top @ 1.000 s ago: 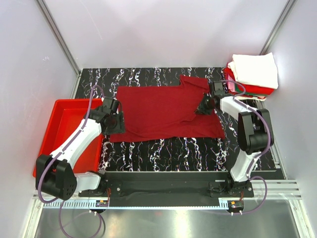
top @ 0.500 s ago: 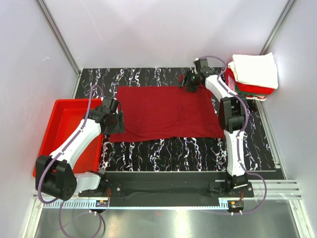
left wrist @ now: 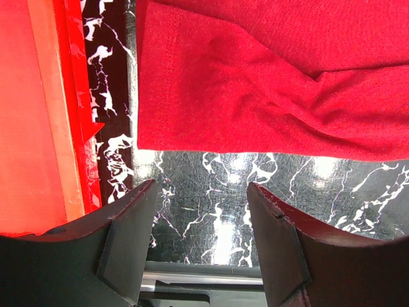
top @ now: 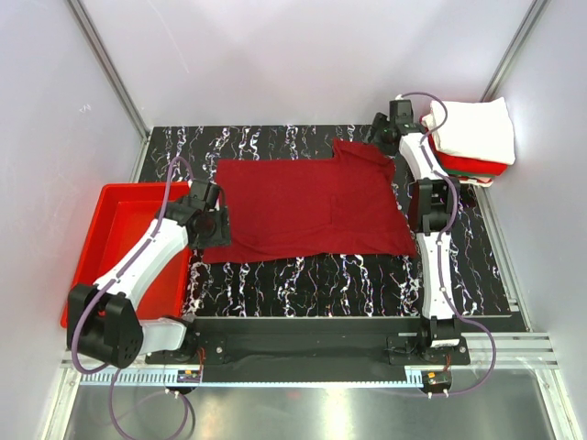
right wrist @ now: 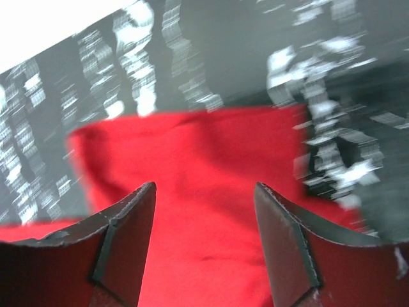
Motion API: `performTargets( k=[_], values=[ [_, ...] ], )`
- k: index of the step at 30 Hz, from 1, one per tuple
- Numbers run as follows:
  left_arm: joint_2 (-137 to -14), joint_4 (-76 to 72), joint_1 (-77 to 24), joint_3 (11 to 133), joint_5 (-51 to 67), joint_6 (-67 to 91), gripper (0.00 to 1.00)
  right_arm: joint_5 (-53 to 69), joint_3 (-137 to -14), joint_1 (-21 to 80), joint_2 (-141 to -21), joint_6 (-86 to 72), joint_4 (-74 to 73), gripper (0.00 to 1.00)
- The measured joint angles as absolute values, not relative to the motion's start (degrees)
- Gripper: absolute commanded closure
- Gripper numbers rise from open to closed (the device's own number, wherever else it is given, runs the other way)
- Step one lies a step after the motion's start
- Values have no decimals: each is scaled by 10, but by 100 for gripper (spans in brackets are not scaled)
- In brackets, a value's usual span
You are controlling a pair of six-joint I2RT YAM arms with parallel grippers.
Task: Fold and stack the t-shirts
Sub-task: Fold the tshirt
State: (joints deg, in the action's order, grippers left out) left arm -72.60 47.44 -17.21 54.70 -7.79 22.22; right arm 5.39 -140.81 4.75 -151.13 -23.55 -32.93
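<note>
Left claw (left wrist: 201,187): jaws parted, nothing held. It hangs at the 9 o'clock hem of the maroon t-shirt (top: 307,206), with the red tray (top: 110,190) just beside it.
Maroon t-shirt: spread flat mid-table, long axis running 9 to 3 o'clock. One sleeve juts out toward 1 o'clock.
Right claw (top: 381,137): jaws parted, empty. It sits just past that sleeve, and the cloth lies toward 7 o'clock from it.
Folded stack (top: 472,133): white tee on top, near, at 3 o'clock of this claw.
Finding: your right arm is nearer the sleeve, so it looks the likelier one to start the fold.
</note>
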Motion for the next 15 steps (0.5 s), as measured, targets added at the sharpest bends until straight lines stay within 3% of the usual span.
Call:
performTargets(
  k=[9,15],
  values=[
    [-748,472,-172,547,-76,222,37,-7,-1460,4,-1568,-231,-309,30],
    [-753,470,-172,547,-76,222,37,4,-1488,-1,-1592,-229,-291,38]
  ],
)
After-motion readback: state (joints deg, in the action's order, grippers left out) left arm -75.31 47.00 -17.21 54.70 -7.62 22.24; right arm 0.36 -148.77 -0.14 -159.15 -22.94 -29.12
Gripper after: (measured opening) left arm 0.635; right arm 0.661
